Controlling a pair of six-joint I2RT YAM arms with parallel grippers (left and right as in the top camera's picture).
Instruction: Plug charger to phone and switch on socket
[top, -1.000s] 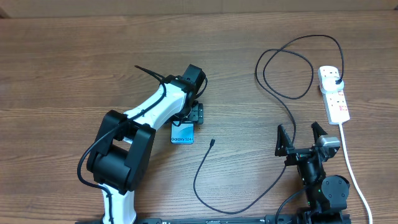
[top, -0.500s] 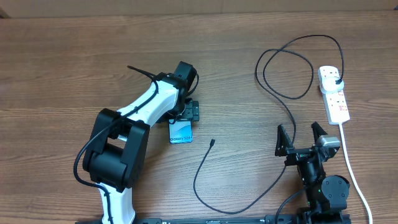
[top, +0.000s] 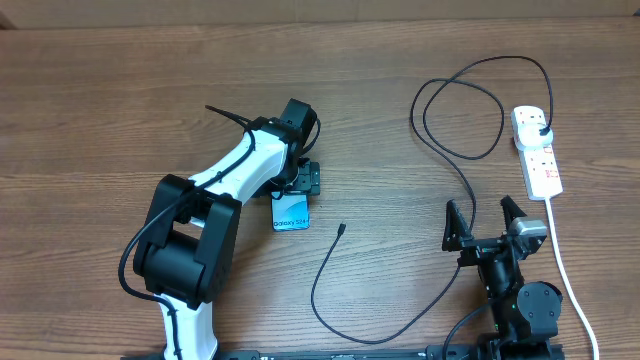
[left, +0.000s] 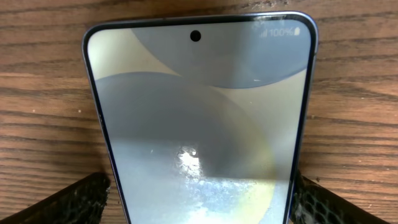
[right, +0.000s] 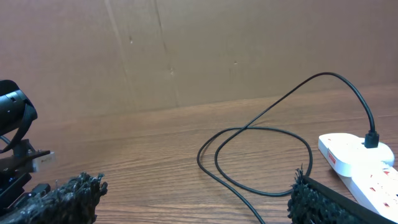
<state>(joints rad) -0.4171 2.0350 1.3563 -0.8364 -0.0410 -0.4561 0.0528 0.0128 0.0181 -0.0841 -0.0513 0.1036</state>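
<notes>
The phone (top: 291, 212) lies flat on the wooden table, its light-blue screen up. In the left wrist view the phone (left: 199, 112) fills the frame. My left gripper (top: 296, 196) is open and straddles it, one finger (left: 78, 199) a small gap off its left edge, the other close by its right edge. The charger's loose connector tip (top: 342, 229) lies right of the phone. Its black plug (top: 541, 128) sits in the white socket strip (top: 537, 160). My right gripper (top: 485, 215) stands open and empty near the front edge, facing the cable loops (right: 249, 128) and the socket (right: 357, 158).
The charger cable runs in a wide curve along the front of the table and passes under my right gripper. The strip's white cord (top: 566, 265) trails to the front right corner. A brown cardboard wall (right: 186, 50) stands behind the table.
My left arm shifted a little up and left, and the phone under it moved and turned slightly with it. For the last half second nothing moves. The right arm is still.
</notes>
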